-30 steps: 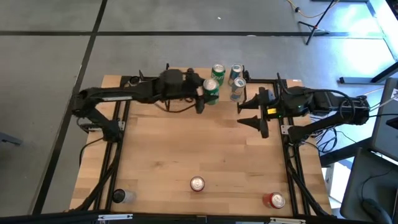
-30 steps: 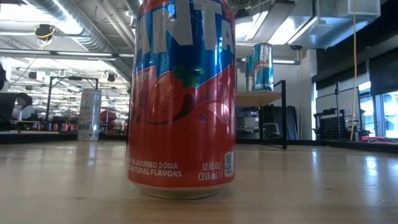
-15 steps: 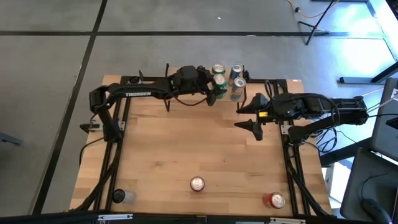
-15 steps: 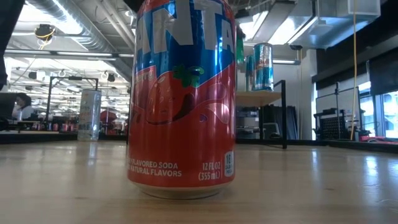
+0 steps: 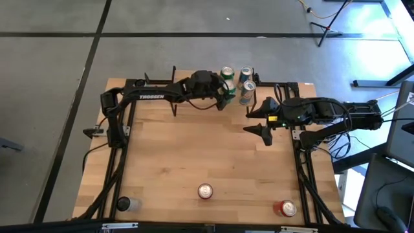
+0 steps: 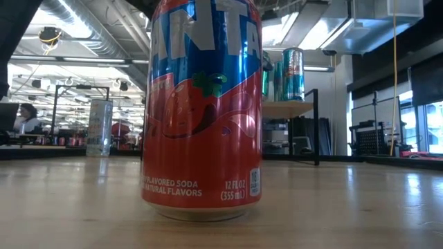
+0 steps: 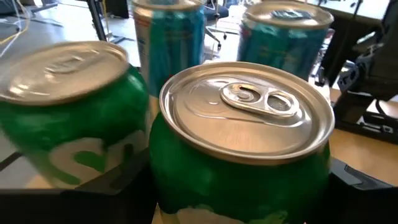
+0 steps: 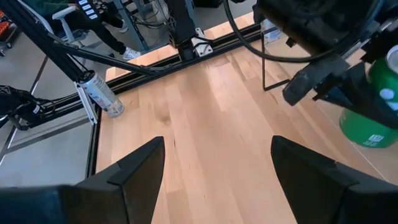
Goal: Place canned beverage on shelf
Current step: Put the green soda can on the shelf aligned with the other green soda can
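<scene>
The green aluminium can with a silver pull-tab lid (image 7: 242, 162) stands upright between the left gripper's (image 5: 223, 94) dark fingers, which close on its sides; its green wall carries a pale patch low down, and its lid is unopened, the tab lying flat. In the high view this green can (image 5: 224, 92) sits at the near edge of the shelf, a low rack with a light wood top and thin black metal legs (image 6: 294, 109) at the far edge of the table; whether its base rests on the plank cannot be told. Just beside it on the shelf stands a second green can with white lettering (image 7: 68, 118), and to the right of these two teal-blue cans (image 7: 168, 43) stand upright, seen on the shelf top in the low view (image 6: 292, 74). To the right of the shelf, over the light wood table (image 5: 194, 155), the right gripper (image 5: 261, 120) hovers with its fingers spread wide and nothing between them. Well away from the shelf, along the table's near edge, stand a red and blue strawberry soda can (image 6: 202, 111), another red can (image 5: 285, 208) at the right corner, and a slim silver can (image 6: 100, 127) at the left corner.
</scene>
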You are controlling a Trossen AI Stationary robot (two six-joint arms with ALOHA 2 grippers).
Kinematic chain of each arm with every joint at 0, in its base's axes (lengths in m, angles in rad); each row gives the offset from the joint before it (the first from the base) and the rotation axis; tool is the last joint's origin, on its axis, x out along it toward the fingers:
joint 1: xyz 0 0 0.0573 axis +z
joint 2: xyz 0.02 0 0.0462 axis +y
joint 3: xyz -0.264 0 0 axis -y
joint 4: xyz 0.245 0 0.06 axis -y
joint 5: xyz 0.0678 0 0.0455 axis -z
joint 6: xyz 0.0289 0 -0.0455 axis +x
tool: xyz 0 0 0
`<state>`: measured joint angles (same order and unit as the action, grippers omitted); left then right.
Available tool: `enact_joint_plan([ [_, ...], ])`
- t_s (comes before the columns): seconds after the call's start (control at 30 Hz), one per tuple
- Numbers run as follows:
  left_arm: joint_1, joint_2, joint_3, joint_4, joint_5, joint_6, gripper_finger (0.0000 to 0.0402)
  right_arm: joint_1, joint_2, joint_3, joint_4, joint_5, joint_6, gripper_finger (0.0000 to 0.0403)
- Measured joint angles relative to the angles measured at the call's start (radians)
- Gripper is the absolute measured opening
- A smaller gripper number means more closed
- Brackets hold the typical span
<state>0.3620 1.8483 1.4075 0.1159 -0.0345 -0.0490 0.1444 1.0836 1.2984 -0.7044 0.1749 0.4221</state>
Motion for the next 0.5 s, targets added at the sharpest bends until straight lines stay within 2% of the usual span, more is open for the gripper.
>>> enact_joint_plan([
  [0.5,0.000,-0.002,0.001,-0.028,-0.006,0.033,0.0275,0.000,0.000,0.000,0.000,-0.001,0.019,0.0278],
])
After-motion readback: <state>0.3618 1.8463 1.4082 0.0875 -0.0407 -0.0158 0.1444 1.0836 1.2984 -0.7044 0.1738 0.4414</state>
